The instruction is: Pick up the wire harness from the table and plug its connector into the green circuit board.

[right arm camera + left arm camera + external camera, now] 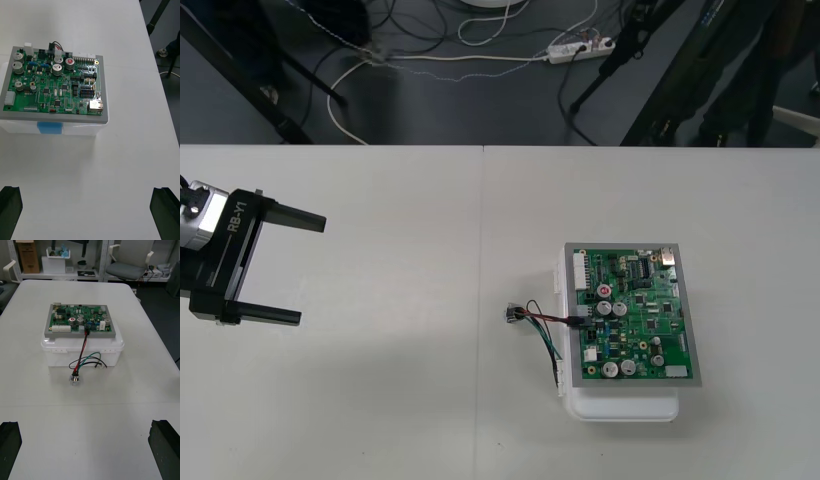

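Front view: one board point(635, 315), one harness point(545, 318) plugged, left jaws apart.

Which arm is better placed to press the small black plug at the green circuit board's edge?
Left, probably. The small black plug sits at the edge of the green circuit board facing the open left gripper. The right gripper, also open, faces the opposite side, so it must reach across.

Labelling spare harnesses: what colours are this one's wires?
Red, black and green wires, clearest in the left wrist view.
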Tool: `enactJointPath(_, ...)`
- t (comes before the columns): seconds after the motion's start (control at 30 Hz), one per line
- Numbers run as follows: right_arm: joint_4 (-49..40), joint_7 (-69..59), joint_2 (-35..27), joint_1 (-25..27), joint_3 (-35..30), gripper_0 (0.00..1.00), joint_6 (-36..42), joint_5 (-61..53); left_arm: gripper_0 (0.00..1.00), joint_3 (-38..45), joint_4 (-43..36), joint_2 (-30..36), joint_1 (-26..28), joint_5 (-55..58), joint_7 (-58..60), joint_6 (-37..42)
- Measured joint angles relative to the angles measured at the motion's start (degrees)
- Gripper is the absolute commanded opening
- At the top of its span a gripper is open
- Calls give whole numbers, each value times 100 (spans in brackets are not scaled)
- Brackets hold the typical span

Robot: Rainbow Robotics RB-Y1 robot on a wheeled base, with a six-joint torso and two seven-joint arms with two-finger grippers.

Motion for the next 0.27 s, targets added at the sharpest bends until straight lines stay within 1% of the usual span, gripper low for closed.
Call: enactJointPath(0.27,0,0,0,0,0,100,0,0,100,0,0,0,0,0,0,0)
